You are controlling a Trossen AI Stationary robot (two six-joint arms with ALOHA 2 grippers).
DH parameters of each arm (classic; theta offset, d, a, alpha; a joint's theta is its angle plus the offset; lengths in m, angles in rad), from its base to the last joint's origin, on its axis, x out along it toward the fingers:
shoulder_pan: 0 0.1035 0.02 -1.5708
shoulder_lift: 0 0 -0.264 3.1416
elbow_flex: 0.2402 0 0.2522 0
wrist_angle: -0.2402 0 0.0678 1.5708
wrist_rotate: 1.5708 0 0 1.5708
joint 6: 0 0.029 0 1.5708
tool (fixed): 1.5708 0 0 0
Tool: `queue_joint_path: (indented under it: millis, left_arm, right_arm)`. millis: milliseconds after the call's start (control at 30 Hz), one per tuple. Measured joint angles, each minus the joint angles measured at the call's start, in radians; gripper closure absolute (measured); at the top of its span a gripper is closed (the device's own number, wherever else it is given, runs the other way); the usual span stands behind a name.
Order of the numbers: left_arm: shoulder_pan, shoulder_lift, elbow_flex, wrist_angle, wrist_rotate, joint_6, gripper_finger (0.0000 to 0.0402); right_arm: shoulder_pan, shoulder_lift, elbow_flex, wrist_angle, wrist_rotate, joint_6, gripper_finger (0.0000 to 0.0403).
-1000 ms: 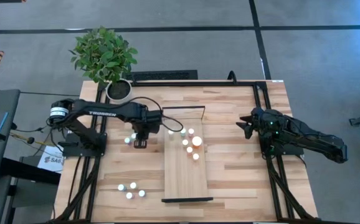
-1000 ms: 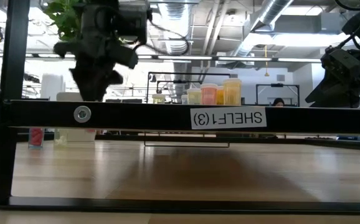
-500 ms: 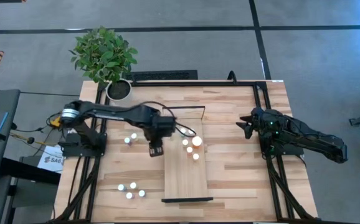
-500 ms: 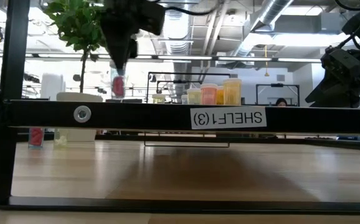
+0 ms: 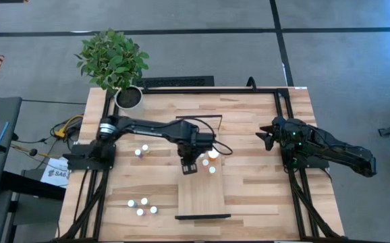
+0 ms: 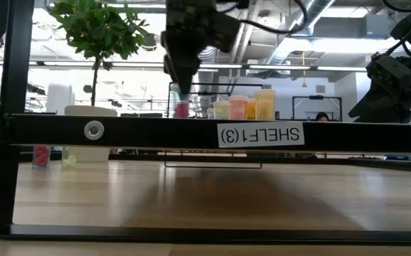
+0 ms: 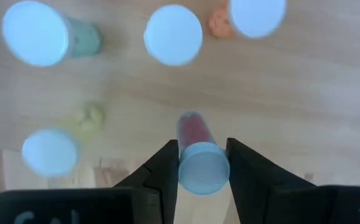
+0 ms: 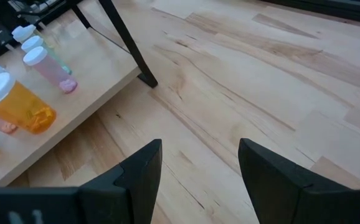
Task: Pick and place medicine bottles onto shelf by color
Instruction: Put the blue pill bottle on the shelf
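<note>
left end effector (image 7: 202, 163) holds red bottle's (image 7: 195, 132) cap.

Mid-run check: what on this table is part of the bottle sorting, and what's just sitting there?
In the job:
- left gripper, shut on a red bottle over the shelf
- bottles on the shelf
- loose bottles on the table

Just there:
- potted plant
- right gripper, waiting open at the table's right edge

A light-wood tabletop (image 5: 262, 196) stands on a grey floor (image 5: 343, 61) crossed by dark lines. A leafy potted plant (image 5: 110, 59) sits at one corner. Beyond, exposed ceiling ducts (image 6: 319, 18) run above a bright open room.
</note>
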Motion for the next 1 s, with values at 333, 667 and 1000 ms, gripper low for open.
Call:
queue_joint_path:
  millis: [333,667,1000]
  left_arm:
    - [0.036,0.054,0.025,0.01,-0.035,-0.038,0.0303]
    - [0.069,0.053,0.025,0.016,-0.021,-0.026,0.0303]
    - [0.069,0.053,0.025,0.017,-0.017,-0.042,0.0303]
  right_arm:
    - [0.0,0.0,0.0,0.0,0.0,0.0,0.0168]
    - [0.0,0.0,0.0,0.0,0.0,0.0,0.0168]
    - [0.0,0.0,0.0,0.0,0.0,0.0,0.0168]
